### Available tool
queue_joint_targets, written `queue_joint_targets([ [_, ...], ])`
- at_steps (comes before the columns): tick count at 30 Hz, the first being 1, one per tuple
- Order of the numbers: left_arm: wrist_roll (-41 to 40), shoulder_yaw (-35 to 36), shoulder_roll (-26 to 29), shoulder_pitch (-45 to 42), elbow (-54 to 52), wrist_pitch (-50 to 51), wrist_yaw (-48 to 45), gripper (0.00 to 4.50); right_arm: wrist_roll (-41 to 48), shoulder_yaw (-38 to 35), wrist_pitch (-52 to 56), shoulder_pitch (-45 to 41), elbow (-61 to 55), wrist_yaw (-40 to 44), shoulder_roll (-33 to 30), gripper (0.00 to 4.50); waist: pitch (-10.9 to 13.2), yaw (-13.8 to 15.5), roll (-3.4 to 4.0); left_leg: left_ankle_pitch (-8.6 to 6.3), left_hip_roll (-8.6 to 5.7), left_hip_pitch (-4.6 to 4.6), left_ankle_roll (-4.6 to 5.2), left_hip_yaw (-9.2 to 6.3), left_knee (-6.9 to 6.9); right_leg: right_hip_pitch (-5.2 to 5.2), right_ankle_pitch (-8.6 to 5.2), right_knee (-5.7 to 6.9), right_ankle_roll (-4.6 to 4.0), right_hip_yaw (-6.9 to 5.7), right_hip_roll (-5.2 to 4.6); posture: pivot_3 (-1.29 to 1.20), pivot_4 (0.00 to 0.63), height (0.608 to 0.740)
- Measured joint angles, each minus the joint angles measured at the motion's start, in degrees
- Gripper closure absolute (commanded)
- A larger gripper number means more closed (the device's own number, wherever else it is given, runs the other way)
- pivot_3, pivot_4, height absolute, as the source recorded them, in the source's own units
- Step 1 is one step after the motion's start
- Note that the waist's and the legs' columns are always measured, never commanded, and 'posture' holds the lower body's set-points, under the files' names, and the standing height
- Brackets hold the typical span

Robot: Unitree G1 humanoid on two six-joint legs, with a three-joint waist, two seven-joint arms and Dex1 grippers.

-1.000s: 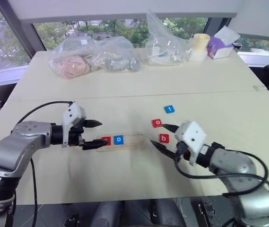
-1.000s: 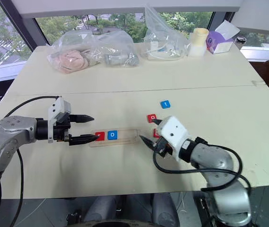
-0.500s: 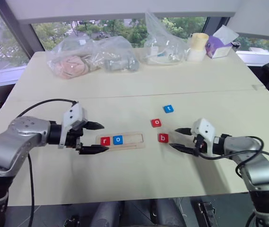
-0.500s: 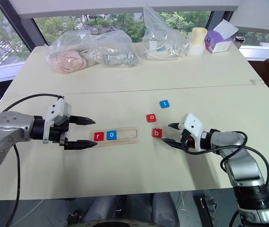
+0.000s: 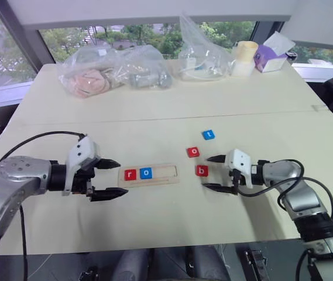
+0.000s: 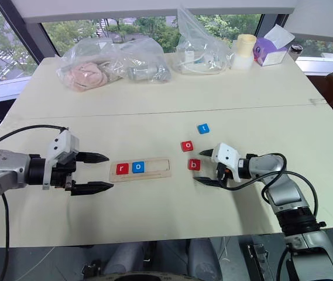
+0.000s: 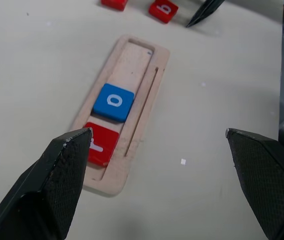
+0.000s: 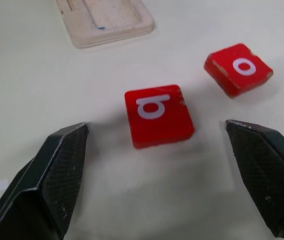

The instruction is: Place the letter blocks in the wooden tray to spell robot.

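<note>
We see the right gripper (image 5: 214,173) spread wide around the red b block (image 8: 158,115), not touching; closing off-centre could skid it into the red o block (image 8: 238,68) nearby. The left gripper (image 5: 112,178) is spread, empty, beside the tray (image 5: 163,173), which holds r and o.

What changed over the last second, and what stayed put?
The right gripper swung down and now sits low on the table, open, just right of the red b block. The left gripper drew back leftward from the wooden tray. Nothing was grasped or released. All the blocks and the tray kept their places.
</note>
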Motion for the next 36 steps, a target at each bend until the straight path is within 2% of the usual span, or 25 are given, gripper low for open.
queue_joint_targets([
  [1,-0.25,0.45,0.16,0.72,-0.31,0.15,0.09,0.00,0.17,0.22,-0.37,-0.09,0.39,0.52,0.21,0.82,-0.01,-0.07,0.01,0.00,0.01,0.02,0.00,0.00,-0.01,0.00,0.00,0.00,0.00,0.01,0.01,0.00,0.150,0.740],
  [3,-0.28,0.68,0.64,2.34,-0.59,0.11,0.07,0.00,0.39,0.87,-1.23,-0.28,1.00,1.35,0.57,1.77,-0.01,-0.14,0.01,0.00,0.04,0.03,0.00,0.01,-0.02,0.00,0.00,0.01,-0.02,0.02,0.03,0.00,0.150,0.740],
  [5,0.09,0.68,0.93,3.60,-0.61,-0.12,0.09,0.00,0.38,1.59,-1.53,-0.48,1.03,1.58,0.65,2.90,-0.01,-0.04,0.01,0.01,0.04,0.03,-0.01,0.01,0.00,0.01,-0.01,0.02,-0.14,0.02,0.04,0.00,0.150,0.740],
  [6,0.17,0.68,0.93,3.67,-0.61,-0.23,0.13,0.00,0.38,1.64,-1.54,-0.64,0.98,1.51,0.73,3.29,-0.01,0.03,0.01,0.02,0.05,0.03,-0.03,0.01,0.02,0.02,0.00,0.02,-0.16,0.02,0.06,0.00,0.150,0.740],
  [11,0.67,0.71,-0.27,3.82,-0.34,-1.66,1.26,0.00,0.15,2.38,2.76,-2.30,-0.23,-0.23,1.21,3.37,-0.01,-0.02,0.02,0.03,0.05,0.06,-0.05,0.02,0.03,0.02,0.04,0.04,-0.19,0.05,0.06,0.00,0.150,0.740],
  [16,4.75,-0.68,-0.57,8.66,1.49,-6.54,1.23,0.00,-0.41,6.93,15.52,-11.79,-6.87,-1.69,3.94,3.37,0.01,-0.24,0.04,0.04,0.22,0.01,-0.06,0.07,-0.08,-0.18,0.08,0.06,-0.26,0.13,0.24,0.00,0.150,0.740],
  [20,6.83,0.11,0.48,9.45,3.33,-8.67,1.30,0.00,-2.13,12.55,20.74,-17.55,-8.07,-1.96,8.09,3.37,0.00,0.27,0.03,0.03,0.22,-0.02,-0.07,0.01,-0.08,-0.16,0.07,-0.01,-0.28,0.11,0.26,0.00,0.150,0.740],
  [25,7.41,1.30,0.43,9.60,4.21,-8.87,2.34,0.00,-5.95,19.00,22.50,-19.42,-6.47,-2.36,10.15,3.37,0.01,0.21,0.02,0.03,0.07,-0.07,-0.07,0.06,-0.04,-0.17,0.13,-0.06,-0.17,0.10,0.10,0.00,0.150,0.740],
  [36,8.05,1.20,-1.26,9.03,4.30,-8.98,3.54,0.00,-9.50,21.22,25.48,-19.73,-7.02,-4.71,11.54,3.37,0.01,-0.14,0.02,0.03,0.18,-0.03,-0.08,0.05,-0.07,-0.21,0.17,0.00,-0.11,0.09,0.24,0.00,0.150,0.740],
])
